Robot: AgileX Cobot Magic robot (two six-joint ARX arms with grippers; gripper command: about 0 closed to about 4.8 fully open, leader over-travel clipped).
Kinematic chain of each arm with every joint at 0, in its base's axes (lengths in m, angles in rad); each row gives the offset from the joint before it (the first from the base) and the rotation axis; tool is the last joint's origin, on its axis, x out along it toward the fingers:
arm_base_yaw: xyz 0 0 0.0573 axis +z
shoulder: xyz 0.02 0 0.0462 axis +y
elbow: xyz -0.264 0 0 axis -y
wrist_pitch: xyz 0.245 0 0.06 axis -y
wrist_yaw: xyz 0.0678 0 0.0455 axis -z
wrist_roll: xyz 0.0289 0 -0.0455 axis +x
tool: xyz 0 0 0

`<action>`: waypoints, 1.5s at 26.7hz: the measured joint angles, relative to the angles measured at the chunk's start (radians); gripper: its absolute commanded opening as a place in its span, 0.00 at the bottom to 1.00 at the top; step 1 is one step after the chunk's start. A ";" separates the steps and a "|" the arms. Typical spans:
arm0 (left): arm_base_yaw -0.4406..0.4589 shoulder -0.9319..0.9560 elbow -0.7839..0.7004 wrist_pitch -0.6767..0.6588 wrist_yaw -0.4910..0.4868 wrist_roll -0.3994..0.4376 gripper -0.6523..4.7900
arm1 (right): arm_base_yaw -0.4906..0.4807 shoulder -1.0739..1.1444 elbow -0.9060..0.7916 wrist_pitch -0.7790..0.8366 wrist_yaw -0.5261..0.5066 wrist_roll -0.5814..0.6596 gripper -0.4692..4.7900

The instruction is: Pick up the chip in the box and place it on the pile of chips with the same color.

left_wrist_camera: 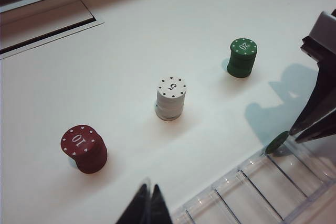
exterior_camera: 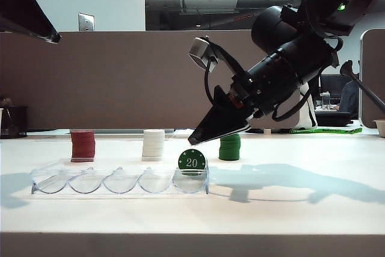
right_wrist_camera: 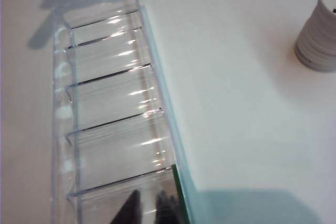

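Chip (exterior_camera: 192, 161) upright in box's (exterior_camera: 90, 180) end slot; right tool (exterior_camera: 198, 137) nearly clenched above it, left tool (left_wrist_camera: 148, 203) clenched.

glossy black right arm (exterior_camera: 289, 58), thick and cylindrical, looped with black cables; small silver-grey camera block (exterior_camera: 201, 52) near wrist; tapered black fingers (exterior_camera: 213, 127); green indicator light (exterior_camera: 341, 6) higher up.

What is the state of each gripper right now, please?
Left gripper: shut and empty, raised clear of the box.
Right gripper: at the chip in the box's end slot, jaws close together; a grip cannot be told.
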 measured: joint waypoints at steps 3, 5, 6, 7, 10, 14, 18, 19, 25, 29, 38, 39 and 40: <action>0.000 0.000 0.000 0.000 0.000 0.000 0.11 | 0.000 0.000 0.000 0.000 0.000 0.000 0.12; 0.000 0.000 0.000 0.000 0.000 0.000 0.11 | 0.000 0.000 0.000 0.000 0.000 0.000 0.09; 0.000 0.000 0.000 0.000 0.000 0.000 0.11 | 0.000 0.000 0.000 0.000 0.000 0.000 0.09; 0.000 0.000 0.000 0.000 0.000 0.000 0.11 | 0.000 0.000 0.000 0.000 0.000 0.000 0.09; 0.000 0.000 0.000 0.000 0.000 0.000 0.11 | 0.000 0.000 0.000 0.000 0.000 0.000 0.09; 0.000 0.000 0.000 0.000 0.000 0.000 0.11 | 0.000 0.000 0.000 0.000 0.000 0.000 0.09; 0.000 0.000 0.000 -0.001 0.000 0.000 0.11 | 0.000 0.000 0.000 0.000 0.000 0.000 0.09; 0.000 0.000 0.000 -0.002 0.000 0.000 0.11 | 0.000 0.000 0.000 0.000 0.000 0.000 0.09; 0.000 0.000 0.000 -0.012 0.000 0.000 0.11 | 0.000 0.000 0.000 0.011 0.000 0.002 0.30; 0.000 0.000 0.000 -0.014 0.000 0.000 0.11 | 0.000 0.000 0.000 0.016 0.000 0.000 0.34; 0.000 0.000 0.000 -0.015 0.000 0.000 0.11 | 0.000 0.000 0.000 0.079 0.020 -0.004 0.37; 0.000 0.000 0.000 -0.015 0.000 0.000 0.11 | 0.000 0.000 0.000 0.081 0.020 -0.004 0.37; 0.000 0.000 0.000 -0.015 0.000 0.000 0.11 | 0.000 0.000 0.000 0.082 0.020 -0.004 0.37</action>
